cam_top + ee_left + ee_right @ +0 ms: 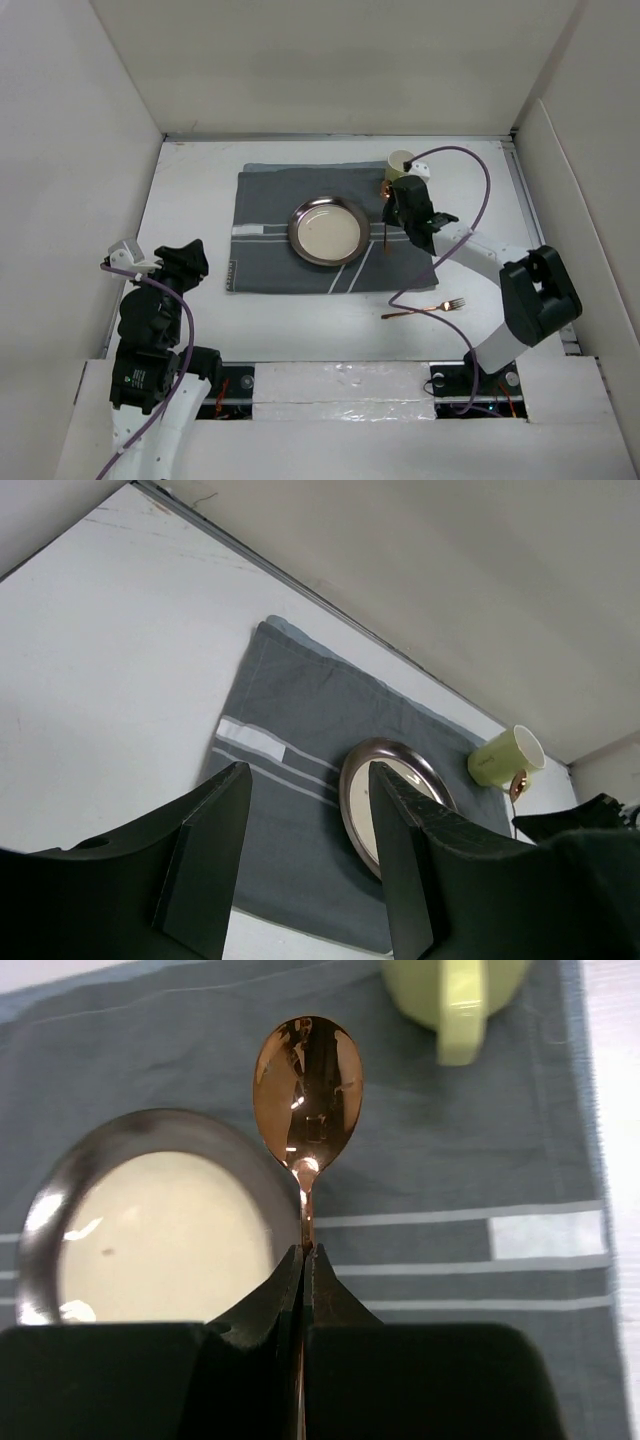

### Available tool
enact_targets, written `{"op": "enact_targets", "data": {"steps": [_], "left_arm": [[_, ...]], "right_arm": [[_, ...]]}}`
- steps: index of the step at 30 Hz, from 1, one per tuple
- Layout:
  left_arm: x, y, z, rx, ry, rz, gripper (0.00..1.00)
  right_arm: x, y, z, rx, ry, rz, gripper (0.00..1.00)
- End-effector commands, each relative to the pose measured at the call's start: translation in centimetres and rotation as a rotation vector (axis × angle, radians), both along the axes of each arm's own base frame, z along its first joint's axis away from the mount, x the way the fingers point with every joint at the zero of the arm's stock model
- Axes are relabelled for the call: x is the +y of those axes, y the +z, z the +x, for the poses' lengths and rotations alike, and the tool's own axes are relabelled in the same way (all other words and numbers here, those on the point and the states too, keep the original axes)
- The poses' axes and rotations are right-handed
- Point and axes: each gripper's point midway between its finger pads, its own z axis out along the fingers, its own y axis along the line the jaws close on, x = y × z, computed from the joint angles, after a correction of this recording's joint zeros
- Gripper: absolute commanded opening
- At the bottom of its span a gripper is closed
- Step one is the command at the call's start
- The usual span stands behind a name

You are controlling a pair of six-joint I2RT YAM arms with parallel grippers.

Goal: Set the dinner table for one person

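On the white dinner table (190, 190) lies a dark grey striped placemat (270, 230) with a round metal plate (327, 231) at its middle and a pale green mug (401, 162) at its far right corner. My right gripper (392, 212) hovers over the mat between plate and mug, shut on the handle of a copper spoon (308, 1085), whose bowl points toward the mug (450, 990). A copper fork (425, 308) lies on the bare table, near right of the mat. My left gripper (190, 262) stands open and holds nothing, left of the mat's near corner.
White upright panels (80, 150) wall in the table on the left, the right and at the back. The right arm's purple cable (480, 190) loops above the mat's right side. The left wrist view looks across the placemat (300, 710) toward the plate (414, 780) and mug (505, 757).
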Motion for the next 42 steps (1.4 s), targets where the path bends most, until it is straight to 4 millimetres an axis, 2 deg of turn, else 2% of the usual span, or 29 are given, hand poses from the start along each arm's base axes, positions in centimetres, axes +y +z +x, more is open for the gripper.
{"op": "enact_targets", "data": {"steps": [1, 7, 11, 22, 28, 34, 35, 37, 40, 41, 42], "left_arm": [[-0.2, 1.9, -0.1, -0.061, -0.015, 0.005, 0.47], [-0.1, 1.8, -0.1, -0.057, -0.012, 0.006, 0.47], [-0.1, 1.8, -0.1, -0.057, -0.012, 0.006, 0.47], [-0.2, 1.7, 0.1, -0.052, -0.017, 0.010, 0.47], [-0.4, 1.7, 0.2, -0.049, -0.024, 0.015, 0.47], [-0.9, 1.6, 0.4, -0.041, -0.054, 0.028, 0.45], [-1.1, 1.6, 0.4, -0.041, -0.067, 0.034, 0.44], [-1.7, 1.8, 0.6, -0.045, -0.106, 0.058, 0.41], [-3.2, 1.4, 1.3, -0.028, -0.189, 0.090, 0.38], [-3.7, 1.3, 1.4, -0.024, -0.219, 0.096, 0.37], [-4.2, 1.4, 1.6, -0.023, -0.247, 0.106, 0.37]], "right_arm": [[-0.3, -0.8, 1.3, 0.024, 0.066, -0.021, 0.00], [-0.8, -4.2, 2.7, 0.102, 0.103, -0.075, 0.00], [-0.7, -4.8, 3.6, 0.112, 0.107, -0.084, 0.00], [-0.8, -7.5, 3.6, 0.171, 0.079, -0.084, 0.00], [-1.0, -8.0, 3.7, 0.177, 0.059, -0.081, 0.01], [-0.9, -6.8, 3.3, 0.151, 0.062, -0.052, 0.27], [-0.9, -5.9, 3.3, 0.133, 0.063, -0.043, 0.35], [-0.8, -4.8, 3.0, 0.120, 0.071, -0.030, 0.41], [0.1, -1.0, 2.1, 0.054, 0.102, 0.006, 0.53], [0.4, -0.6, 1.0, 0.068, 0.118, 0.002, 0.56], [0.9, 2.1, 0.3, 0.016, 0.140, 0.019, 0.58]]}}
